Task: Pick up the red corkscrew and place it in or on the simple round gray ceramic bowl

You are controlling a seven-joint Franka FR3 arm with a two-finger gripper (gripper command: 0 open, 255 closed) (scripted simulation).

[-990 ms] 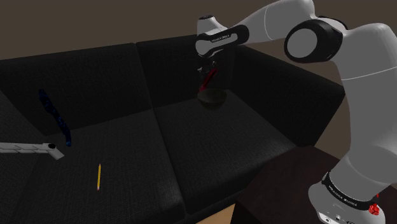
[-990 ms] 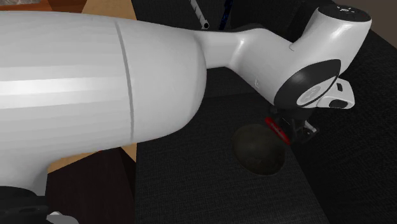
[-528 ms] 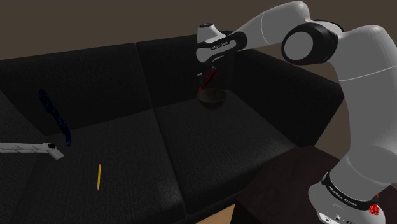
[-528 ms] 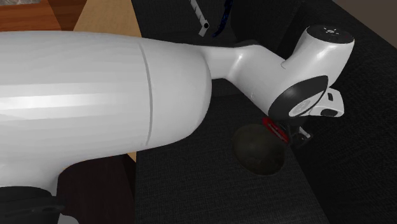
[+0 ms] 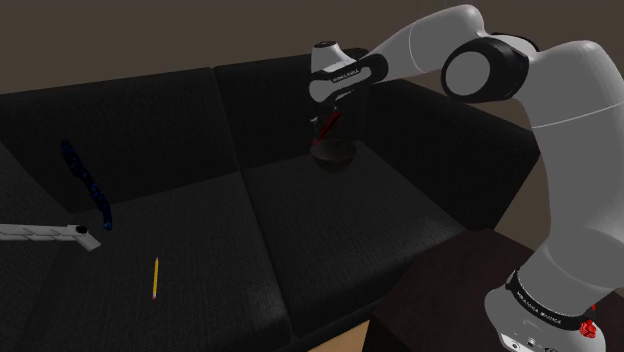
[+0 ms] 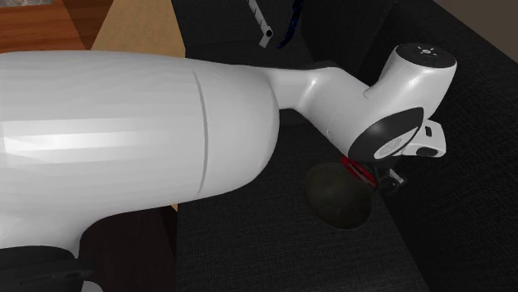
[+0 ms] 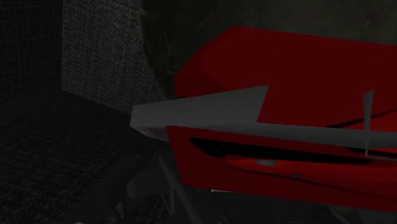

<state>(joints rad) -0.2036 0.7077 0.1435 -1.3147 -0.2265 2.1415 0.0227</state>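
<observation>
I'm holding the red corkscrew in the pincer, whose jaws are closed on its upper end. It hangs clear of the cushion, directly below the pincer. Its long axis is slanted in the shoulder view, with the low end leaning toward that view's left and the high end toward the right. The dark olive bowl sits just beneath it. The low end hovers over the left part of the bowl's rim rather than its middle, and I cannot tell whether it touches.

The second exterior view agrees: the corkscrew lies over the right edge of the bowl. From the wrist, the corkscrew's red body and grey lever loom close. I judge that the release calls for a small shift toward the bowl's centre, or the corkscrew may tip off the rim.

Everything rests on a black woven sofa, not a tabletop, so the bowl sits on soft footing and could rock. Sweeping the shoulder view from its left, I see:

- a dark blue strip
- a pale jointed bar
- a yellow pencil

All three are well apart from the bowl. The white arm rises at the right from its stand. A plain brown wall runs behind the sofa back.
</observation>
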